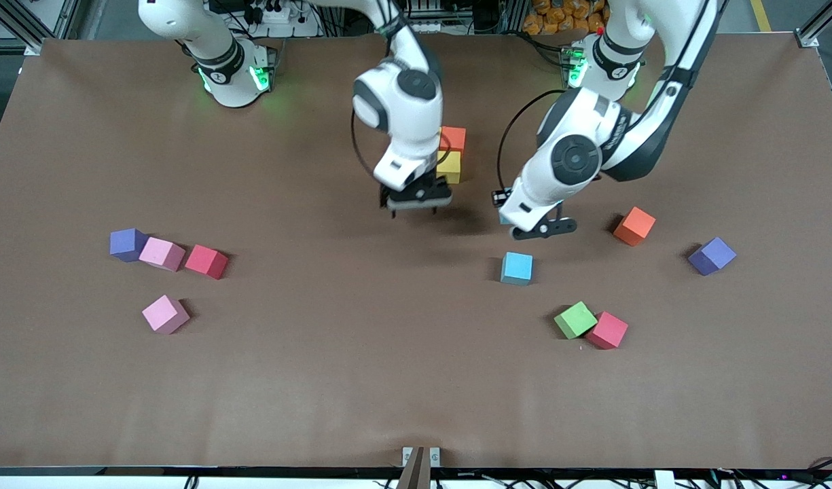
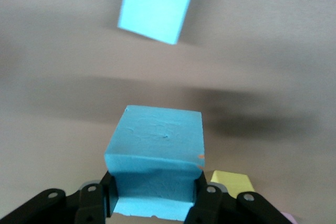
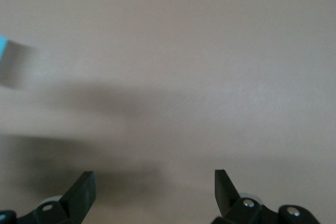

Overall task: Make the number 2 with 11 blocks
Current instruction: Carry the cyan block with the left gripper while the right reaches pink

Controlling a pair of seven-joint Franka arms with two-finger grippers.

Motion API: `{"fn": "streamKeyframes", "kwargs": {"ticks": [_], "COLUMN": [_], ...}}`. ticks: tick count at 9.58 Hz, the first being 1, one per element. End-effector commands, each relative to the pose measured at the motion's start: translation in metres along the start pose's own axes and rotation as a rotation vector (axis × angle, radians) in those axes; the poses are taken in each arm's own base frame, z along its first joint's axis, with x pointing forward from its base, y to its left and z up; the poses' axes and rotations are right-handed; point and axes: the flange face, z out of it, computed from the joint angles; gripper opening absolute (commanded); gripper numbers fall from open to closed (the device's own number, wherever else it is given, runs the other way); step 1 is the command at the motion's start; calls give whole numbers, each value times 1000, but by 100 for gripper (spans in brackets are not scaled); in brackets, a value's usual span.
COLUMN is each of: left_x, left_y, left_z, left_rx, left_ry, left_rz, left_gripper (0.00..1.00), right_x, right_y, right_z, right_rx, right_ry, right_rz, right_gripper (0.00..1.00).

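Fingers (image 2: 202,203) of the left gripper (image 2: 155,203) clamp a light blue cube (image 2: 157,153) above the table, over bare brown surface near a second blue cube (image 1: 517,267). The right gripper (image 1: 414,202) hangs wide open and empty. Carrying seems underway (placing presumably beside the orange (image 1: 452,138), purple and yellow (image 1: 449,166) group). The cube is matte, slightly chipped.

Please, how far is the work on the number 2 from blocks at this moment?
Early stage. Done: only an orange block, a purple block and two yellow blocks sit together mid-table, partly hidden by the right arm. In hand: the left gripper is shut on a light blue block; the right gripper hangs open over bare table. Left: the other light blue block, green block and the pink and red ones lie scattered.
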Motion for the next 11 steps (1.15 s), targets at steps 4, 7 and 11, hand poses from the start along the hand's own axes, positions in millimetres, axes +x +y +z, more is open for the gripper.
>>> {"fn": "streamKeyframes", "kwargs": {"ticks": [4, 7, 11], "left_x": [-6, -27, -23], "left_y": [81, 86, 87], "left_z": [58, 73, 75], "left_rx": [61, 131, 130], "left_ry": [-50, -125, -124], "left_rz": [112, 144, 141], "left_gripper": [0, 0, 0], "right_x": [68, 90, 101], "right_y": [155, 243, 386], "right_z": [13, 11, 12], "right_rx": [149, 134, 209], "right_ry": [-176, -204, -228], "right_rz": [-313, -386, -462], "right_gripper": [100, 100, 100]}}
